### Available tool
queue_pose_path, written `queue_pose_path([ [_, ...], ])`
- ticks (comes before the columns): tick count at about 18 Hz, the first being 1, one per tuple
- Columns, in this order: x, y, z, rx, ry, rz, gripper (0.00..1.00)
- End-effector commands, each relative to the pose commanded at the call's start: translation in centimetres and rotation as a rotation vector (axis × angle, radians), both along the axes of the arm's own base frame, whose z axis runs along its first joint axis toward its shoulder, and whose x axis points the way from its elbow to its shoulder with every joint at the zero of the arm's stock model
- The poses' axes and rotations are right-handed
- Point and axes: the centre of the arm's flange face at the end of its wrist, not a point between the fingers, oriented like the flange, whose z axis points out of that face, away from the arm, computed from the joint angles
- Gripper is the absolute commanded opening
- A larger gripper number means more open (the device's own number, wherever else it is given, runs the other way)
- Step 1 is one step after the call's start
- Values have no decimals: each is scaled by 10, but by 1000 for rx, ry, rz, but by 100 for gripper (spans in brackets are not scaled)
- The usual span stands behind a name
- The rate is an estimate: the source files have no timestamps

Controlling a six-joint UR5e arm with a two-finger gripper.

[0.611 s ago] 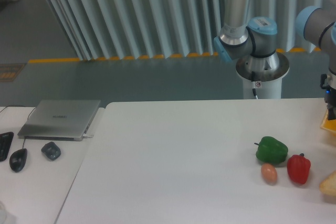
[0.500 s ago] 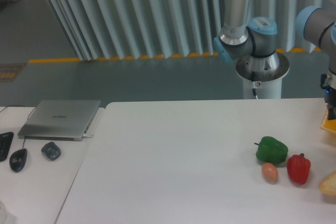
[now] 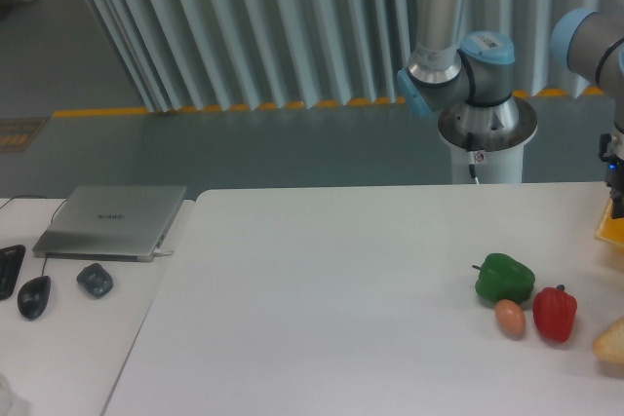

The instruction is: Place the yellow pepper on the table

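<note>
White, round-cornered table [image 3: 322,289] held a glossy green pepper [image 3: 504,278]; the gripper [image 3: 616,204], half out of frame at a yellow shape, had unreadable jaws.

Camera: one fixed view, raised, looking down across my worktop [image 3: 322,280] toward my base [image 3: 485,124] at 1 o'clock.
Range: moderately far.
</note>
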Motion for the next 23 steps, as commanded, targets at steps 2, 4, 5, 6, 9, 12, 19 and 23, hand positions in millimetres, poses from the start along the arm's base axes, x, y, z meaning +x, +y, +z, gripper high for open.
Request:
queue_pose_path([
  [2, 4, 0, 8, 9, 11, -12, 100],
  [4, 7, 6, 11, 19, 14, -24, 100],
  [5, 8, 7, 10, 19, 12, -27, 100],
  [6, 9, 11, 12, 28, 22, -33, 100],
  [9, 14, 14, 10, 48, 58, -53, 100],
  [12, -21, -36, 22, 41, 120, -239, 100],
  [19, -35, -64, 14, 24, 106, -242, 100],
  [23, -43, -83, 9, -10, 101, -213, 100],
])
